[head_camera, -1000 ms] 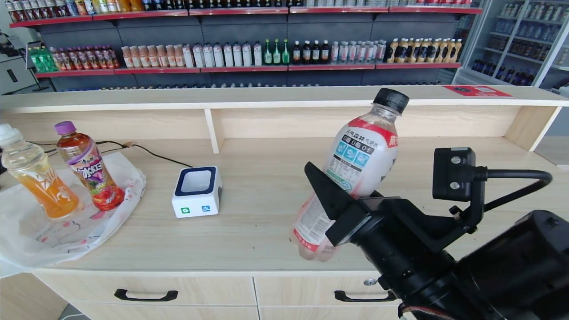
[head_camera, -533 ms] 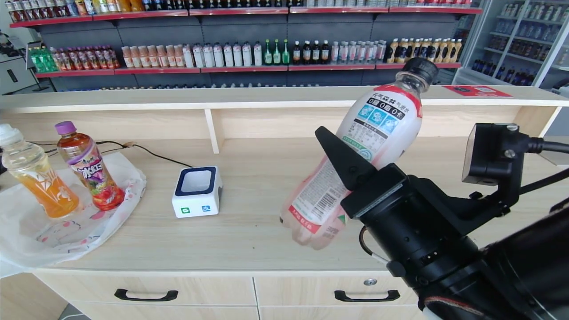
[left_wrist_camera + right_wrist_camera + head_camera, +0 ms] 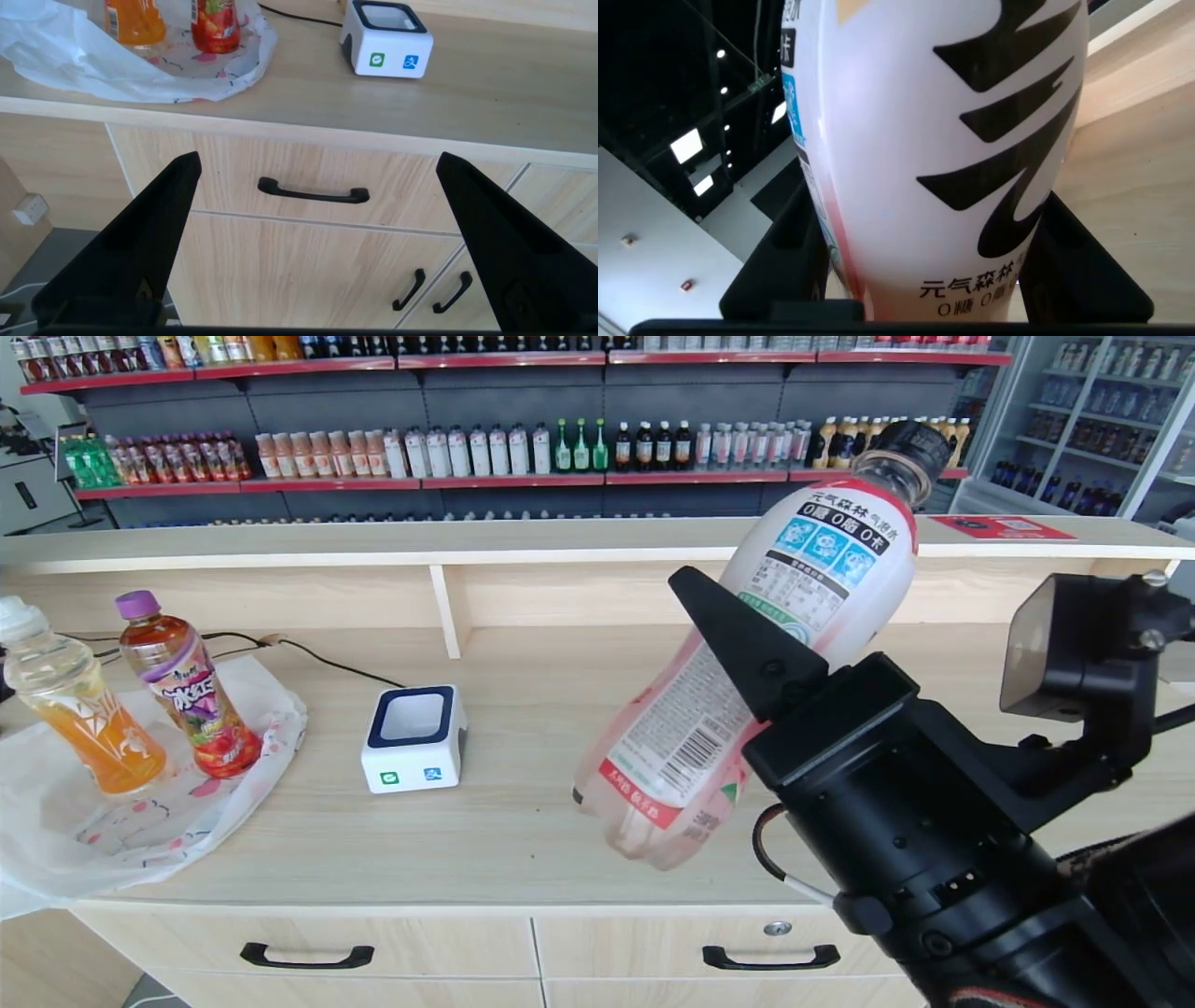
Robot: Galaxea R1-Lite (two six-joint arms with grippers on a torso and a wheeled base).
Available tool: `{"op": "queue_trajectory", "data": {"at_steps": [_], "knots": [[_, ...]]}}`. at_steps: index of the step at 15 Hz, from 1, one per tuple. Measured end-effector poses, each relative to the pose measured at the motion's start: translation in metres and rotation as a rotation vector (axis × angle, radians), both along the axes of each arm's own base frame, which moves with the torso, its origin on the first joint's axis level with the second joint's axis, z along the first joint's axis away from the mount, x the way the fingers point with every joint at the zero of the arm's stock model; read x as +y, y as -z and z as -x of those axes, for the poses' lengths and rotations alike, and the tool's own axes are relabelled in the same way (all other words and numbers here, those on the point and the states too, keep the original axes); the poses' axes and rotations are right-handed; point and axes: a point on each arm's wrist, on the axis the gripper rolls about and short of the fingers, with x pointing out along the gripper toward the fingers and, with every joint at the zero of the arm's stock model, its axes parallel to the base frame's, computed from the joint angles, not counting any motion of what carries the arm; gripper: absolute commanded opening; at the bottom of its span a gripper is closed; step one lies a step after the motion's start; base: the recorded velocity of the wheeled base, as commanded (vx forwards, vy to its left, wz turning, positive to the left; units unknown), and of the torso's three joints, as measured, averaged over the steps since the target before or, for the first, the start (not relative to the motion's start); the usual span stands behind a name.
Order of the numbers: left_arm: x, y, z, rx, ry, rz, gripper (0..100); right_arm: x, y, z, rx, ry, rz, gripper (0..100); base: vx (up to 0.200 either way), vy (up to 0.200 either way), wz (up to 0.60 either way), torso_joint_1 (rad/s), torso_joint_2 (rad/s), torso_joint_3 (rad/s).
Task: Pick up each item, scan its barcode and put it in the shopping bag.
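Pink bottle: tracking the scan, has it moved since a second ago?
Yes: the pink bottle rose, its cap climbing from the counter ledge to the red shelf.

In the head view, 1 finger [image 3: 747,653] of the right gripper [image 3: 931,194] covers the middle of the pink bottle [image 3: 681,747] and the other finger is hidden behind it. Both ends of that bottle fall outside the right wrist view. The left wrist view's top edge crops the orange bottle [image 3: 135,23] and the red bottle [image 3: 215,28] to their bases, the shelf bottles [image 3: 485,450] are outside that view, and the cable [image 3: 336,665] disappears behind the 2 bottles standing on the bag [image 3: 93,65].
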Motion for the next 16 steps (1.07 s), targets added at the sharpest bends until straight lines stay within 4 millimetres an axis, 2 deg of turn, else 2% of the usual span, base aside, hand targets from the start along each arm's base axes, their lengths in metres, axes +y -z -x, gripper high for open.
{"op": "queue_trajectory", "data": {"at_steps": [8,16], "knots": [[0.0,0.0,0.0,0.0,0.0,0.0,100,0.001,-0.006,0.012,-0.01,-0.042,-0.019,0,0.0,0.0,0.0,0.0,0.0,0.0],[0.0,0.0,0.0,0.0,0.0,0.0,100,0.001,-0.006,0.016,-0.01,-0.053,-0.02,0,0.0,0.0,0.0,0.0,0.0,0.0]]}}
